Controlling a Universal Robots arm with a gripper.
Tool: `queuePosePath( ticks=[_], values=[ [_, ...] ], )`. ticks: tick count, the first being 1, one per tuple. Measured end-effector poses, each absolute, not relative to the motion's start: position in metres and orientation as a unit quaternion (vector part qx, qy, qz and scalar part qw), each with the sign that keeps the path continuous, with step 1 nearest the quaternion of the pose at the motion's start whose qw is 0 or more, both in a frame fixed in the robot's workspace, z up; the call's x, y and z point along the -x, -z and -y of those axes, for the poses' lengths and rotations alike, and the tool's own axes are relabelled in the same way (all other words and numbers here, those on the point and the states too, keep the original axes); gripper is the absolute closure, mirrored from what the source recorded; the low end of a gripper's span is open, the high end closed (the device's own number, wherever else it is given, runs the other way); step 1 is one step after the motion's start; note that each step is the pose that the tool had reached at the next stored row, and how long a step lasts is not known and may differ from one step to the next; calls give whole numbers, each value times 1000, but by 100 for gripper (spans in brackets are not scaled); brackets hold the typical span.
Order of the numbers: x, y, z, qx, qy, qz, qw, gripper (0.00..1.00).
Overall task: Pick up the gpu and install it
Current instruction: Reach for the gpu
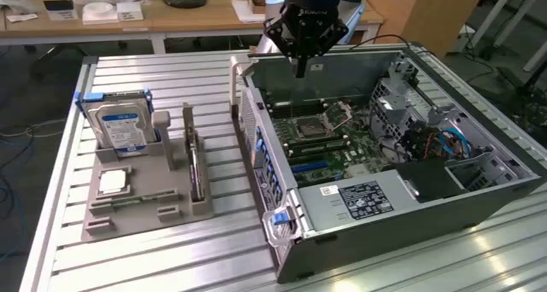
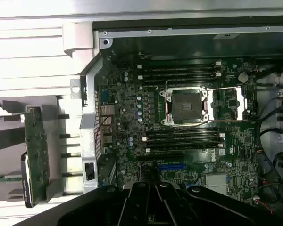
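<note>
Your gripper (image 2: pixel 155 193) sits closest to the wrist lens. Its fingers are pressed together, pinching nothing, and it hangs over the open computer case (image 1: pixel 410 231) at upper centre of the exterior view. You'll find the gpu (image 1: pixel 195 167) standing on edge in the grey holder (image 1: pixel 145 205) left of centre, near the hard drive (image 1: pixel 120 125) and well apart from the gripper.

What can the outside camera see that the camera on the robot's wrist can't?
The exterior view gives you the hard drive's blue label, the power supply and the desks behind. The wrist view gives you a straight-down look at the white end clips on the memory slots. Both share the motherboard, its open CPU socket, the gpu standing on edge in the grey holder, and the shut gripper.
</note>
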State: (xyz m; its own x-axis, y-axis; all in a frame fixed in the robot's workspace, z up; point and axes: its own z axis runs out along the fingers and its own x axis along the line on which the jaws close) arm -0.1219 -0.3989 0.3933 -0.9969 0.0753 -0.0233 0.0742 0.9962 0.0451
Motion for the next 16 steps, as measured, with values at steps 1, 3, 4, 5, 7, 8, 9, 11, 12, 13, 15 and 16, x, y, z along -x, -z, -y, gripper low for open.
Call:
queuePosePath(
  ticks=[1,3,4,5,7,8,9,11,12,13,15,16],
  values=[
    [122,-393,399,-37,-22,-999,12,89],
    [122,-393,399,-37,-22,-999,13,89],
    [123,-393,399,-37,-22,-999,12,89],
    [125,-393,399,-37,-22,-999,12,89],
    [130,-393,399,-37,-22,-999,13,89],
    [133,-393,399,-37,-22,-999,12,89],
    [136,-393,399,-37,-22,-999,13,89],
    [142,-393,399,-37,-22,-999,13,89],
    [145,-393,399,-37,-22,-999,12,89],
    [149,-393,399,-37,-22,-999,12,89],
    [155,-393,399,-37,-22,-999,12,89],
    [157,-393,399,-37,-22,-999,12,89]
  ],
)
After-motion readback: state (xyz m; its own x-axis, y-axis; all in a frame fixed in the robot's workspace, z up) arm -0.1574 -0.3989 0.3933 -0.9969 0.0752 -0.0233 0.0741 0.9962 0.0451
